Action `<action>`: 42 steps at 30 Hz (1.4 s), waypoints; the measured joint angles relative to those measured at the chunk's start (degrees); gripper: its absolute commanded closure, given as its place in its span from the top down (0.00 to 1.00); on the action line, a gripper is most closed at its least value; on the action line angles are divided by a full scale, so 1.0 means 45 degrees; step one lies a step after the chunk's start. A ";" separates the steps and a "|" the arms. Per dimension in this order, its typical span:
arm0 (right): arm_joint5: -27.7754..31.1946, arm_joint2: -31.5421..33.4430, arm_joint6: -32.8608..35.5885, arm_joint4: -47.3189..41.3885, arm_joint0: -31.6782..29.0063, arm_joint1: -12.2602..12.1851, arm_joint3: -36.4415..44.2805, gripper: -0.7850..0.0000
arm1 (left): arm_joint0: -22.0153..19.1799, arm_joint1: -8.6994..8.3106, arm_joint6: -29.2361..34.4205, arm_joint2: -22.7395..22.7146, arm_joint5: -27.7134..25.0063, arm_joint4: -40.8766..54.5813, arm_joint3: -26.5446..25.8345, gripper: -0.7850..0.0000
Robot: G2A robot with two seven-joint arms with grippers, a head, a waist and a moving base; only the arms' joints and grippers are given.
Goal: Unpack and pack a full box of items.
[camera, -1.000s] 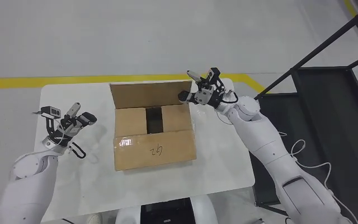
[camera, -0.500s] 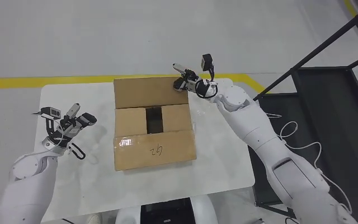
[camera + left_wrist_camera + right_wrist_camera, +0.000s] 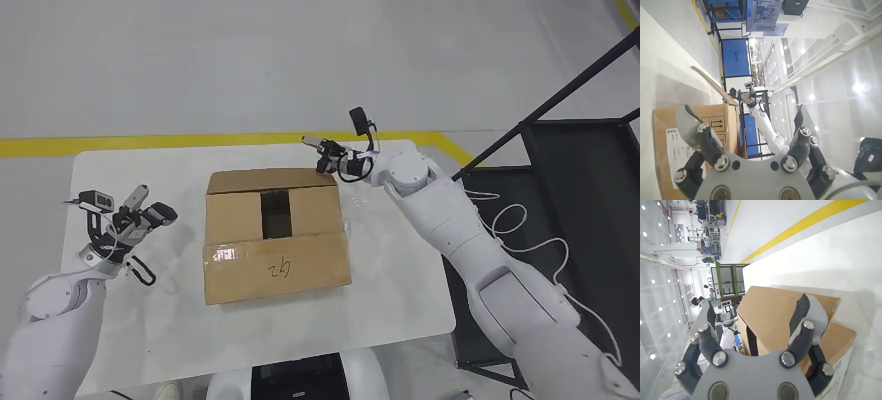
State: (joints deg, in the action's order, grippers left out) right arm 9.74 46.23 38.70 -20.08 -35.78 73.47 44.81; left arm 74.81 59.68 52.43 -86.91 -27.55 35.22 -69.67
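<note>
A brown cardboard box (image 3: 275,262) stands in the middle of the white table (image 3: 395,285). Its two inner flaps lie flat with a dark gap (image 3: 275,214) between them. The far flap (image 3: 270,181) is folded outward and slopes down behind the box; it also shows as the far flap (image 3: 776,309) and the far flap (image 3: 713,82). My right gripper (image 3: 322,150) hovers open at that flap's far right corner, and the right gripper (image 3: 755,313) has one fingertip (image 3: 806,311) over the flap's edge. My left gripper (image 3: 140,215) stands open left of the box, and the left gripper (image 3: 742,121) holds nothing.
A black metal rack (image 3: 585,190) stands off the table's right edge. A yellow floor line (image 3: 120,146) runs behind the table. Bare tabletop lies on both sides of the box and in front of it.
The right gripper has moved left and farther back along the far flap. The flap has swung from standing up to folded outward. The left arm has barely shifted.
</note>
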 measured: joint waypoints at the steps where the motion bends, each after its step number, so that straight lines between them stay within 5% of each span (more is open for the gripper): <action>1: -0.0018 -0.0026 0.0037 0.0039 0.0013 0.0029 -0.0083 1.00 | 0.0000 0.0004 0.0008 0.0011 0.0009 0.0000 -0.0012 1.00; 10: 0.1063 0.1070 0.0809 -0.1107 0.0122 -0.0060 0.0323 1.00 | 0.0101 0.0013 0.0057 -0.0067 0.0008 0.0018 -0.0040 1.00; 17: 0.1720 0.2811 0.5847 -0.2415 -0.1047 -0.0877 0.2338 1.00 | 0.0214 0.0023 0.0023 -0.0164 -0.0079 0.0109 -0.0177 1.00; 22: 0.1217 0.4012 0.7894 -0.2413 -0.2447 -0.1465 0.3654 1.00 | 0.0272 0.0028 0.0069 -0.0219 -0.0131 0.0144 -0.0206 1.00; 31: 0.1664 0.4898 0.7749 -0.1202 -0.4778 -0.1968 0.5759 1.00 | 0.0359 0.0042 0.0181 -0.0284 -0.0186 0.0226 -0.0210 1.00; 42: 0.3052 0.4910 0.6215 -0.0103 -0.5636 -0.2044 0.5993 1.00 | 0.0520 0.0049 0.0232 -0.0410 -0.0239 0.0278 -0.0354 1.00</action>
State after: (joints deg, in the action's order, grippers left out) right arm 23.47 68.33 66.67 -20.54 -61.14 64.27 71.78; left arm 77.15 59.90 53.47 -88.76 -28.62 36.47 -71.27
